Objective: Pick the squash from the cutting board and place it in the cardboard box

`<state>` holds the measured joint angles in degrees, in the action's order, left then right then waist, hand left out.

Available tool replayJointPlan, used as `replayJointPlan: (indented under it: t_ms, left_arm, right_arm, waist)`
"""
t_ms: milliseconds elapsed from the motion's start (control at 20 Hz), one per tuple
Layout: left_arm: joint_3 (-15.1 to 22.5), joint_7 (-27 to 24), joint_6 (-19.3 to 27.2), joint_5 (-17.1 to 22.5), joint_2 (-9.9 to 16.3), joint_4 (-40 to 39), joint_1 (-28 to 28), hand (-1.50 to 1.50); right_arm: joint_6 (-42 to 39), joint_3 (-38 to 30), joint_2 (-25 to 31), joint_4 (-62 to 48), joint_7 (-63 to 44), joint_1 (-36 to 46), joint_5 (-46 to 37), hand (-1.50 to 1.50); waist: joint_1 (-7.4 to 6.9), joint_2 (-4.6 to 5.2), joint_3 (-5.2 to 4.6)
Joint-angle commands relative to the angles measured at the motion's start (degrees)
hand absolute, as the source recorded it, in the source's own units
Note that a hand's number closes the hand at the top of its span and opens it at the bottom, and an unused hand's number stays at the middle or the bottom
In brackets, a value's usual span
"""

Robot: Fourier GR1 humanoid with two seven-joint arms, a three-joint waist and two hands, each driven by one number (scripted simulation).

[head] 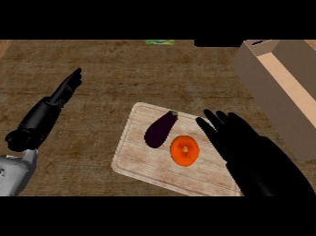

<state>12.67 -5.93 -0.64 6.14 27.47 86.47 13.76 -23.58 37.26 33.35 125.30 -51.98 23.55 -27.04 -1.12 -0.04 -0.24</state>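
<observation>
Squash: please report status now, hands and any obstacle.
Both hands open, left resting, right beside board. Squash on board, untouched. Eggplant next to it. Box right.

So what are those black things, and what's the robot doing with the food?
Those black things are the robot's two hands. The picture is taken from its head, looking down at a brown counter. The left hand rests open at the left side. The right hand is open too, fingers straight, over the right edge of a wooden cutting board. On the board lie a dark purple eggplant and a round orange squash. Nothing is held yet. The cardboard box waits at the right.
</observation>
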Motion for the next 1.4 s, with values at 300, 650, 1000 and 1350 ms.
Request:
replayJointPlan:
  t_ms: [300,650,1000,1350]
  left_arm:
    - [-2.24,1.04,-1.18,0.04,0.51,1.69,-1.49,0.0]
    - [-0.58,1.85,0.55,-3.0,-2.89,1.89,-0.64,0.0]
    - [-4.37,1.64,-3.03,-1.24,-1.22,-0.34,0.67,0.0]
    - [-3.07,1.1,-1.86,-4.04,-4.11,0.77,-0.89,0.0]
  right_arm:
    - [-8.23,8.82,-17.31,-8.9,-21.06,7.61,0.24,-1.5]
    - [-7.67,9.25,-21.62,-14.9,-20.55,8.06,-3.69,-1.5]
    - [-6.16,10.54,-23.4,-20.4,-16.52,5.53,-11.5,-1.5]
    - [-11.64,7.5,-26.28,-23.03,-16.1,6.09,-14.28,-1.5]
  waist:
    - [0.51,-0.3,0.1]
    - [1.13,-0.17,0.18]
    - [1.32,-0.03,0.21]
    - [1.14,-0.09,0.2]
